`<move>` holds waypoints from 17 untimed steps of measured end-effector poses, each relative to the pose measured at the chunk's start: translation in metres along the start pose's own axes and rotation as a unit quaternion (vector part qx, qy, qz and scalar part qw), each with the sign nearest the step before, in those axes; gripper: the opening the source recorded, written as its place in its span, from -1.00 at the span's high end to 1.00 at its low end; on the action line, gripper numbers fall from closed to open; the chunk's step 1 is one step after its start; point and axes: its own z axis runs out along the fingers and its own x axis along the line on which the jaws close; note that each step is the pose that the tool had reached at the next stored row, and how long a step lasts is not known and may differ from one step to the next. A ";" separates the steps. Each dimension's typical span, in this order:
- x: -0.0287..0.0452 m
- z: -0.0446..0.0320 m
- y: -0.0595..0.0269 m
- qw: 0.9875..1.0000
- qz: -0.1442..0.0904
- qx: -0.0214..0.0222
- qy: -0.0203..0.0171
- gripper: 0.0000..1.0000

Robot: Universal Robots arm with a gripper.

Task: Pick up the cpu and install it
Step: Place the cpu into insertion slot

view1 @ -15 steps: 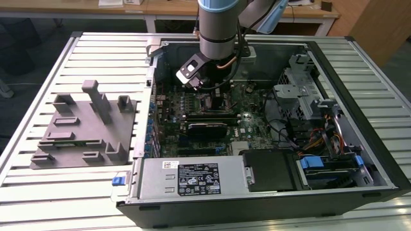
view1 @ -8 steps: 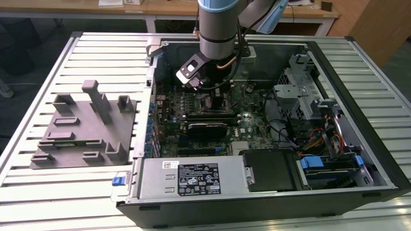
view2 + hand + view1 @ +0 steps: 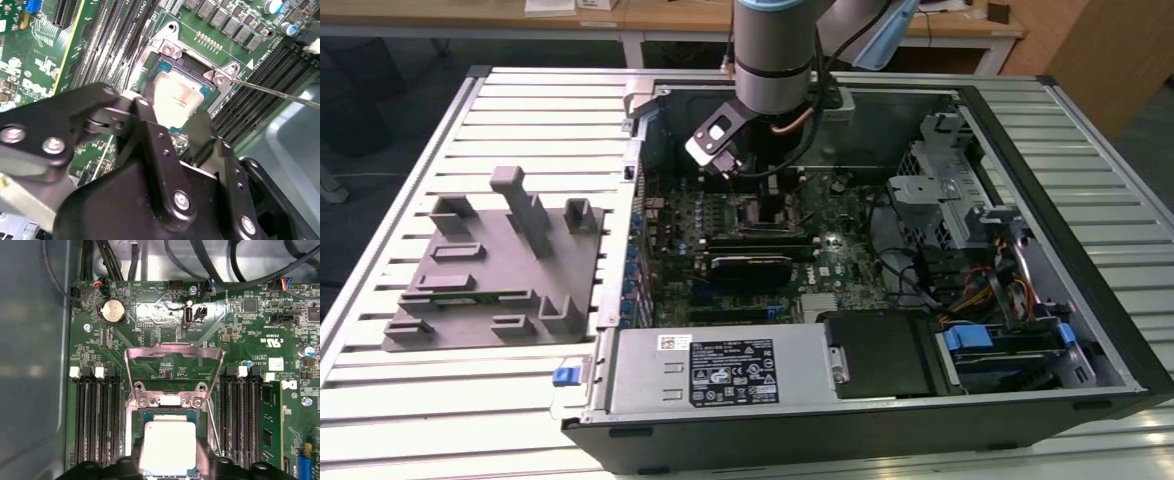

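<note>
1. Fingers were closing on two opposite edges of the cpu, one black finger on each side. They looked the same in the first wrist view.
2. Cpu was silver top up, square over the open socket. I could not tell whether it was seated or just above the socket.
3. Socket plate stood raised on its hinge, and the thin wire lever was swung out to one side.
4. Banks of memory slots flanked the socket on both sides. A coin cell sat on the green board beyond the raised plate.
5. In the exterior view, the arm reached down into the open case, which lay on its side on the slatted desk. The cpu was deep inside the case, under the arm.
6. Grey fixture sat on the desk just beside the case, on the exterior view's left, well apart from the fingers.
</note>
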 end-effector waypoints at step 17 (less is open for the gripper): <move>0.0001 -0.0116 0.0006 1.000 0.000 0.001 0.000 0.79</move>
